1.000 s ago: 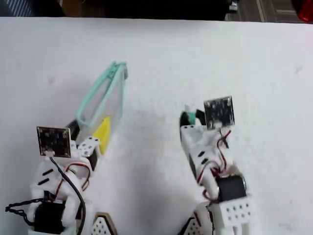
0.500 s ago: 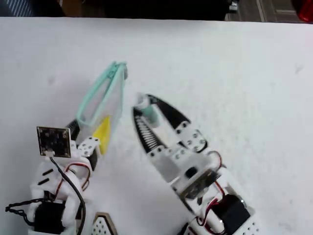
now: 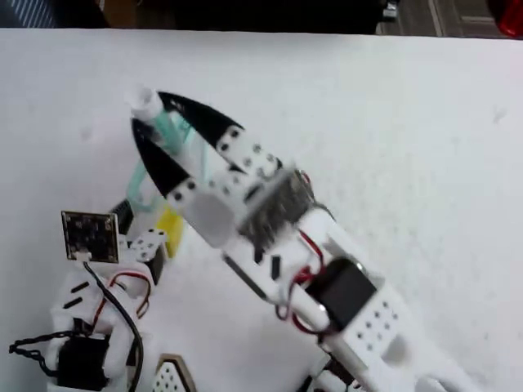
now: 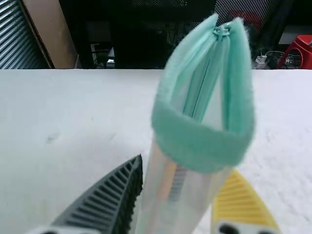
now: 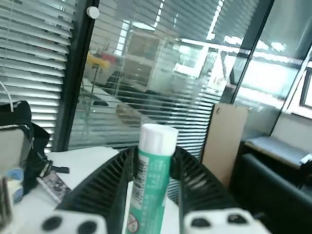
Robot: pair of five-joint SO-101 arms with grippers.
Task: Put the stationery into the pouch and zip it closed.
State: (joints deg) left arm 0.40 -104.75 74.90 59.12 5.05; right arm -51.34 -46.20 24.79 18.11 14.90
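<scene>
The glue stick [image 5: 152, 175] is clamped between the two black fingers of the right pincer [image 3: 149, 112], so that pincer is closed on it, with the white cap [image 5: 158, 135] poking out past the fingertips. In the high view the stick is held over the far part of the pouch [image 3: 139, 178], with the cap aimed away from the robot and toward its left. How high above the pouch it's carried can't really be told.

The pouch is a clear one with a teal zip edge. It's gripped at its near end by the left pincer [image 4: 185, 168], with one black finger and one yellow finger pressed to either side. Its long axis rises from that pincer, up off the tabletop [image 3: 392, 106]. In the left wrist view the teal mouth [image 4: 202, 144] is seen gaping open in a loop, zip not drawn.

The bit everything hangs on is the angle. The stick seems to be laid across the pouch's long axis rather than along it, and the cap end is pointed past the mouth, not down into it. It would probably have to be swung into line with the opening and tipped down before being let go. No hand-over looks needed, since the stick is with the right arm and the pouch is steadied by the left.
</scene>
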